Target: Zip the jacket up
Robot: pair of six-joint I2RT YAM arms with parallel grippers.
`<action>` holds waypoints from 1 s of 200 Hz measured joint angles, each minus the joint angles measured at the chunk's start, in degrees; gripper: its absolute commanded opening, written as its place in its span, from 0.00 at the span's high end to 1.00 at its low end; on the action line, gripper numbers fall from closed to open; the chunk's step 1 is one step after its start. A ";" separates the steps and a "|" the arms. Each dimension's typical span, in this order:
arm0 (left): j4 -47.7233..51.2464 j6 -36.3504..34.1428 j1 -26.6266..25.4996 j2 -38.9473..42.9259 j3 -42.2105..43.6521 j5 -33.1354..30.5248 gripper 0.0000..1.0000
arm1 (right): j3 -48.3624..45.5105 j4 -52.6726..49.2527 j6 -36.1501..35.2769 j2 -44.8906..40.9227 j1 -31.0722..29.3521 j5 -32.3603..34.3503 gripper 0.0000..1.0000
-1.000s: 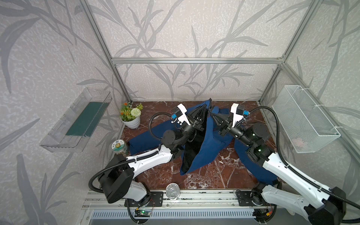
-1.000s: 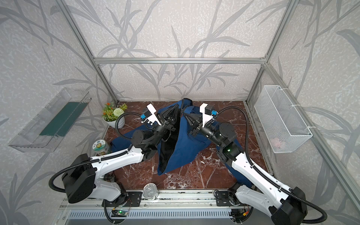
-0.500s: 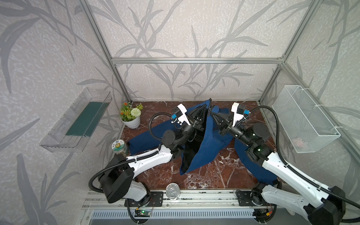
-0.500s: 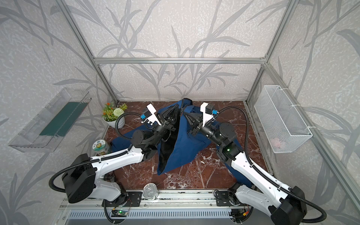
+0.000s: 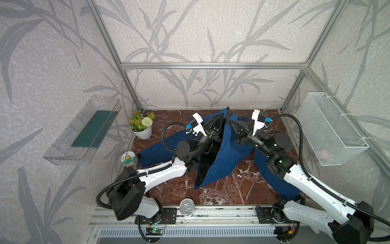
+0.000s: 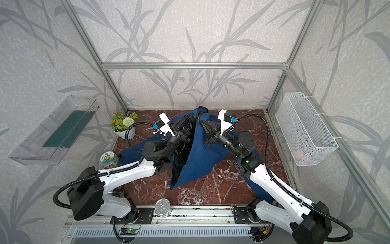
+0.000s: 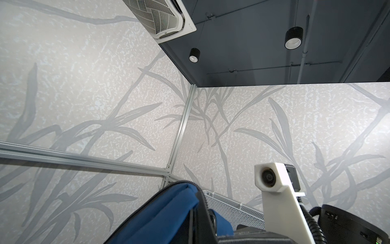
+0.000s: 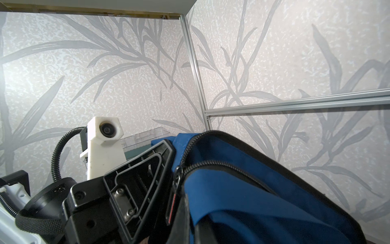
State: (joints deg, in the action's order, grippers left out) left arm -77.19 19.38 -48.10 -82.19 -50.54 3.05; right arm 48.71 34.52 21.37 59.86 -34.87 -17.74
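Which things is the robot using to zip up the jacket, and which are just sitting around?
For the job:
- the jacket, held up in the middle
- left gripper and right gripper, jaws shut on the jacket near its top

Just sitting around:
- flower pot
- labelled jar
- silver can
- wire basket
- clear wall shelf

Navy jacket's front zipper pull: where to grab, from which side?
Probably pinch the black, red-striped pull tab across its flat faces, from the right arm's side: it dangles face-on in the right wrist view, the left gripper crowding its other side.
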 measured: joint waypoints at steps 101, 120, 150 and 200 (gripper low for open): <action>-0.02 -6.73 -1.81 0.02 0.02 -3.08 1.00 | -0.02 1.25 3.52 0.09 0.33 -0.42 1.00; -0.02 -7.89 -2.05 0.02 0.02 -3.58 1.00 | -0.02 1.27 4.20 0.09 0.33 -0.61 1.00; -0.02 -9.42 -2.40 0.02 0.02 -4.52 1.00 | -0.02 1.38 5.18 0.09 0.35 -0.96 1.00; -0.04 -11.91 -2.71 0.04 0.02 -5.03 1.00 | -0.02 1.40 5.86 0.07 0.35 -1.27 1.00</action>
State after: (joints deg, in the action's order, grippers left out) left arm -77.23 7.46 -50.81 -82.15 -50.52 -1.98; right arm 48.69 35.92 27.22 59.92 -34.52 -19.00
